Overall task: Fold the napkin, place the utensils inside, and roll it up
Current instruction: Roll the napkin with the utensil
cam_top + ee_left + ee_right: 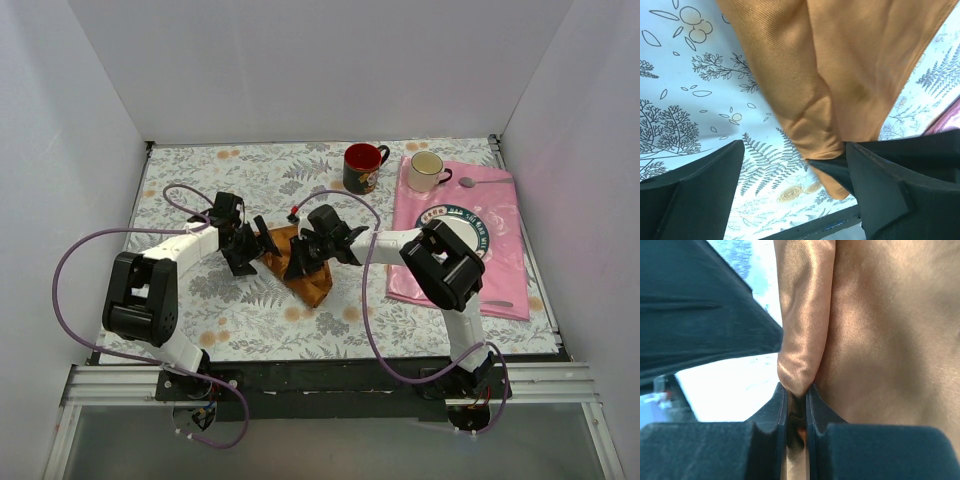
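Napkin: rust-orange napkin (302, 265) near the middle of the tabletop (200, 180), bunched into a rough wedge with its point toward the near edge, caught between both arms.
Left end effector: left end effector (262, 247) at the cloth's left edge, spread wide and gripping nothing; in the wrist view (795, 150), one finger (715, 175) over bare floral print, the other just beside a creased orange fold.
Right end effector: right end effector (303, 258) on the cloth's right side, pressed nearly together and pinching a narrow ridge of the napkin; seen close in the wrist view (796, 390), fabric wedged between the two dark pads.
Lift: impossible to tell whether the pinched fold is off the surface.
Utensil: slim silver utensil (485, 183) on the far edge of the pink cloth (500, 270), just beside the cream mug (427, 171), well apart from the napkin.
Dark red mug: dark red mug (364, 167) upright on the floral covering, left of the cream mug.
Logo: round printed logo on the pink cloth, partly hidden by the right arm.
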{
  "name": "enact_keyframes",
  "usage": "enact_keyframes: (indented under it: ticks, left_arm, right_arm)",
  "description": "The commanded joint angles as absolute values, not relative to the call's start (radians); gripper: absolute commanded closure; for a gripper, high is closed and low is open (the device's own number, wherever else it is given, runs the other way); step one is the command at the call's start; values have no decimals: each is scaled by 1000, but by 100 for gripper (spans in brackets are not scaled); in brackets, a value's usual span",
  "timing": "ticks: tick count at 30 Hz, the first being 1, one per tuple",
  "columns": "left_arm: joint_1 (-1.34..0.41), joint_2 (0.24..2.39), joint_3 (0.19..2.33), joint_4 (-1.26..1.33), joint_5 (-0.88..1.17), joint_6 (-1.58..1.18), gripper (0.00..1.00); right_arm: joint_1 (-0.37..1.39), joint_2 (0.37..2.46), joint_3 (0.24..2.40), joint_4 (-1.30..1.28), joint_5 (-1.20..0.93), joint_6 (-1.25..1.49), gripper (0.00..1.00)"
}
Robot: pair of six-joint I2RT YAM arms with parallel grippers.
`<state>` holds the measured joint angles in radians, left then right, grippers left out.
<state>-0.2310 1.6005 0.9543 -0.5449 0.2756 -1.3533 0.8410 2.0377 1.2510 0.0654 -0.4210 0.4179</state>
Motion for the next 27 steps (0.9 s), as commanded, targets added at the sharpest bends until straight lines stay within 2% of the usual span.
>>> enact_keyframes:
  ticks: [1, 8, 14, 21, 23, 27]
  left_arm:
    - [-232, 1535, 922, -508, 293, -1365, 16]
    - [-245, 1617, 905, -459, 339, -1440, 21]
    - [-256, 1669, 900, -456, 292, -1477, 29]
    - [-261, 1712, 919, -459, 209, -1460, 50]
    - [-261, 1709, 931, -471, 187, -1442, 63]
    - [-259, 1709, 942, -480, 186, -1428, 80]
  right_arm:
    - [808, 2075, 1180, 366, -684, 664, 99]
    - [762, 2111, 1071, 717, -819, 920, 99]
    - [756, 2138, 1062, 799, -847, 966, 99]
    - [753, 2125, 1072, 756, -853, 899, 99]
    - [753, 2122, 1087, 692, -856, 862, 99]
    - [755, 2111, 1110, 582, -835, 779, 99]
